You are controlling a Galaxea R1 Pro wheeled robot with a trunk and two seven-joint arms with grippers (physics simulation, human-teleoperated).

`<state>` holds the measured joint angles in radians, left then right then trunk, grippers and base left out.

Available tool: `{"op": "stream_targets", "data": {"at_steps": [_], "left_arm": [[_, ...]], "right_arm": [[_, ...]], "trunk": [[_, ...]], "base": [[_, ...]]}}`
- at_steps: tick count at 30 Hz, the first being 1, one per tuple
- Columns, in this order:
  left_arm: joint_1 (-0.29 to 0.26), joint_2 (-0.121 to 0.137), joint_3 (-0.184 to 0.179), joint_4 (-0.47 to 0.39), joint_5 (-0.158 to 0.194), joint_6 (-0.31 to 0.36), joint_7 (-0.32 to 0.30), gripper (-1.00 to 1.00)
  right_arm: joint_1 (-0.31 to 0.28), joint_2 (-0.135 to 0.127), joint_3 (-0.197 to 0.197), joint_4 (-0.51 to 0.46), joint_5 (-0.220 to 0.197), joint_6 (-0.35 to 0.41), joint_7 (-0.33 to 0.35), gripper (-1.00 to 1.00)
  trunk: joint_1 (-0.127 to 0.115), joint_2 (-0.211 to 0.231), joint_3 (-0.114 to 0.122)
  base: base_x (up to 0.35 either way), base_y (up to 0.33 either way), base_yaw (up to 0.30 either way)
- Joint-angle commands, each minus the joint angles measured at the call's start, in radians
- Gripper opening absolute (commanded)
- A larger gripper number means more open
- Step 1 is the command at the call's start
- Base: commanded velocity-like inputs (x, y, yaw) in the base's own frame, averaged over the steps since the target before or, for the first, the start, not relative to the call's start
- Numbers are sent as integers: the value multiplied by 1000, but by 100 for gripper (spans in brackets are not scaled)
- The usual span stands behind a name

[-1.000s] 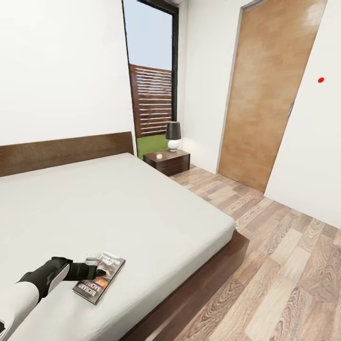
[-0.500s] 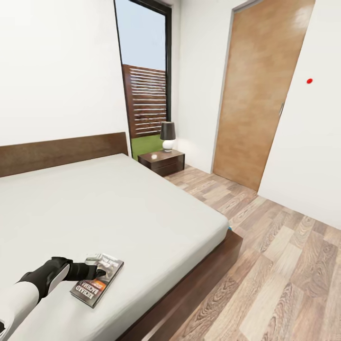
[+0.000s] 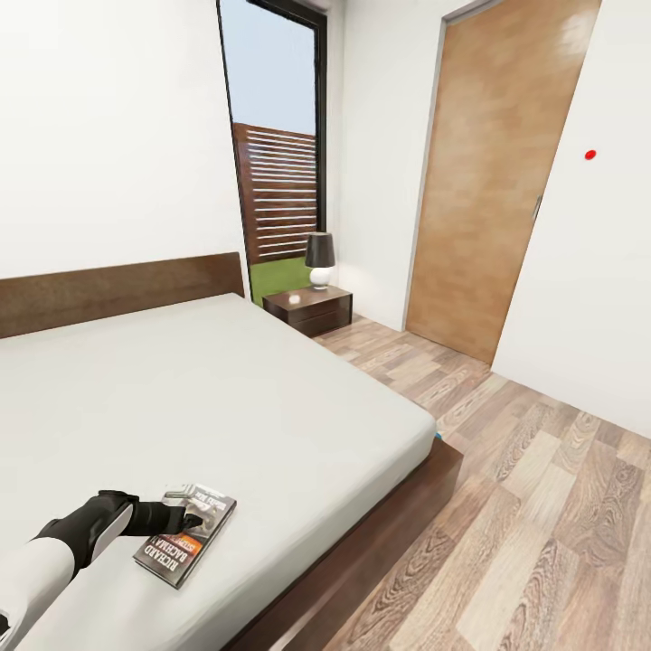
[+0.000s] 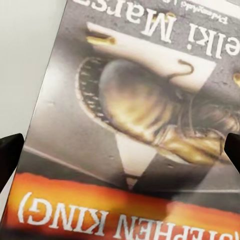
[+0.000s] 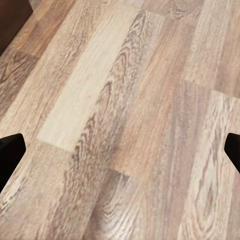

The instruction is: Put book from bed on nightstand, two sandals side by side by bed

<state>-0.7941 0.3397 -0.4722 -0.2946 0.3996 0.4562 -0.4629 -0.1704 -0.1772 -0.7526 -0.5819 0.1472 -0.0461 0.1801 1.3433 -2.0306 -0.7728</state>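
White walls, a tall window and a plank floor [image 3: 542, 506] framed the head view, with the bed [image 3: 235, 398] filling its left. Near the bed's foot edge lay the book [image 3: 185, 535], flat on the mattress, and the left gripper [image 3: 185, 518] reached onto its cover; whether the fingers had closed could not be told from there. The nightstand [image 3: 312, 309] stood at the bed's far corner beside the headboard, carrying a lamp [image 3: 320, 259] that took up part of its top. A speck of blue [image 3: 439, 435] showed at the bed's side edge, too small to name.

Left wrist view: the book's cover [image 4: 135, 125] sat between two dark fingertips [image 4: 9, 152] spread wide, nothing pinched. Picking up the book seemed the step in hand; closing on an edge would come next.

Right wrist view: the right gripper's fingertips [image 5: 10, 155] stood wide apart over bare planks, empty.
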Motion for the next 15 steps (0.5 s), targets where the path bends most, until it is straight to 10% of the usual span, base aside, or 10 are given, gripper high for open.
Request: {"op": "stream_targets", "data": {"at_steps": [1,15], "left_arm": [[0,1,-4,-2,7,7,0,100],[0,1,-4,-2,7,6,0,100]], "right_arm": [[-1,1,-8,1,11,-4,9,100],[-1,1,-8,1,10,-4,9,100]], "trunk": [[0,0,-1],[0,0,-1]], "base": [[0,0,-2],[0,0,0]]}}
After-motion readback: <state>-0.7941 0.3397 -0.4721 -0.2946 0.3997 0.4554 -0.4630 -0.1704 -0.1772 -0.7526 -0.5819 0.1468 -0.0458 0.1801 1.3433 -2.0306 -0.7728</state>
